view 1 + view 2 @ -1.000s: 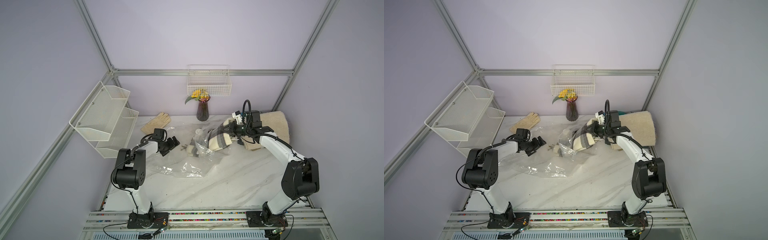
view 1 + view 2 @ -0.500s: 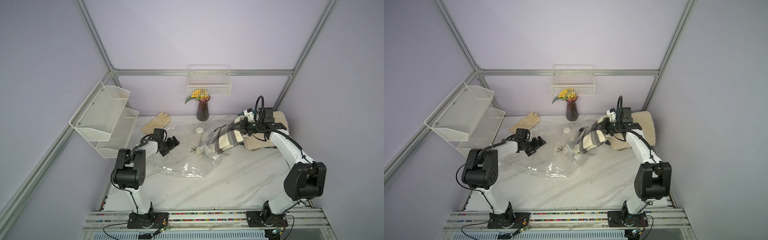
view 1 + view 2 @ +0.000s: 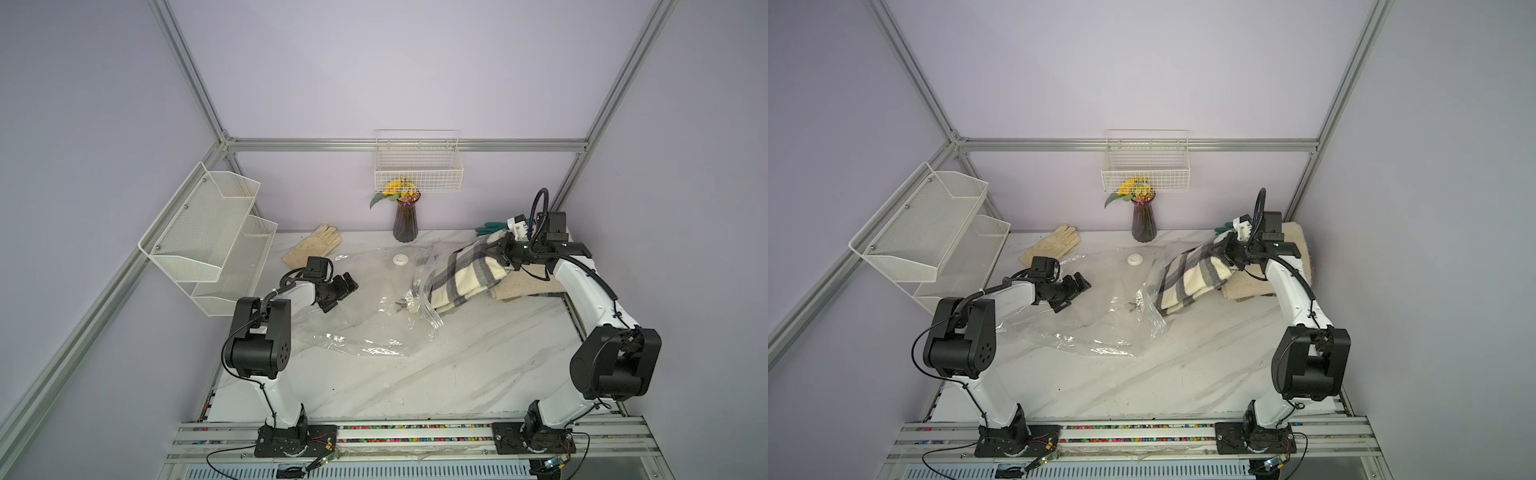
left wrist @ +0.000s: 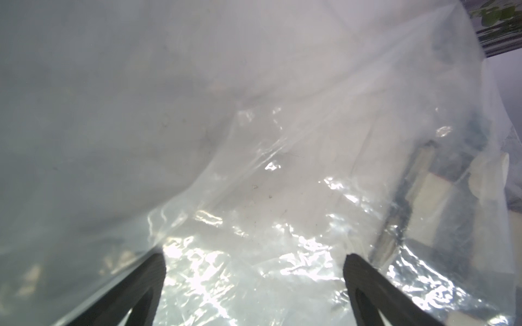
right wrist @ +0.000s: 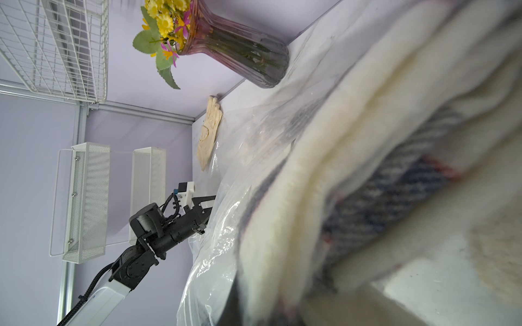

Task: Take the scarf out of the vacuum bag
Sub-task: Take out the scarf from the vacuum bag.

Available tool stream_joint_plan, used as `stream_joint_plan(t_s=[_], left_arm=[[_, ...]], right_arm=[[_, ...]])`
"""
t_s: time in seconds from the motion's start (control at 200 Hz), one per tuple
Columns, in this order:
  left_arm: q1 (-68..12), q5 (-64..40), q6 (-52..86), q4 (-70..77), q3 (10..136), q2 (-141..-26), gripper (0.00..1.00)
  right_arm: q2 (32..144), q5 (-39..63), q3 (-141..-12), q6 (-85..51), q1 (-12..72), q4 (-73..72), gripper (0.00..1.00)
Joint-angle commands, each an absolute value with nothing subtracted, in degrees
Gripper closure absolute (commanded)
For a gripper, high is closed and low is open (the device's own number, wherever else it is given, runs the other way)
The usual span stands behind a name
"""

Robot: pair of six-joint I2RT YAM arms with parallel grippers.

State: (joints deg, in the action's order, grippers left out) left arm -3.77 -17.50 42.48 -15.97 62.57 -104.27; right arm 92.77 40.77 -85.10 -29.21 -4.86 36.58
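Since a second ago the right claw [image 3: 500,252] has swung farther right of the vase [image 3: 404,222], drawing the scarf [image 3: 461,274] with it. The bag [image 3: 365,316] has slumped flat enough to bare its white cap [image 3: 400,259]. The left claw [image 3: 340,295] has not stirred.

The right claw is clamped tight on the upper end of the plaid scarf, which hangs from it in thick folds down toward the desk [image 3: 457,374]. The held end is over a folded cream mat [image 3: 528,286], right of the vase and in front of it. Most of the scarf is clear of the bag's mouth. The tail and its dark fringe still lie under the clear plastic, in front of the vase.

The left claw stands wide open with nothing in it. Its fingers [image 4: 154,271] straddle the crinkled plastic well left of the vase, and the wrist view does not show whether they press on it.

To finish well, I judge the pull should go on in the same line, away from the mouth and a little upward, so the fringe slides out and does not snag at the bag's edge. With the bag unheld it may drag along. Pinching or pinning the plastic with the left claw should stop that.
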Motion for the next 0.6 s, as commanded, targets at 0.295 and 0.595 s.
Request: stream_joint_plan(t_s=[0.295,0.595], left_arm=[[-2.1,-15.6,44.2,-20.5,61.3,-106.3,0.00],[-2.1,-15.6,44.2,-20.7,61.2,-106.3,0.00]], right_arm=[[87.7,14.3,-86.6,-27.2,-7.0,36.7,0.97],[87.9,5.3,-86.0,-24.5,-7.1,35.8,0.99]])
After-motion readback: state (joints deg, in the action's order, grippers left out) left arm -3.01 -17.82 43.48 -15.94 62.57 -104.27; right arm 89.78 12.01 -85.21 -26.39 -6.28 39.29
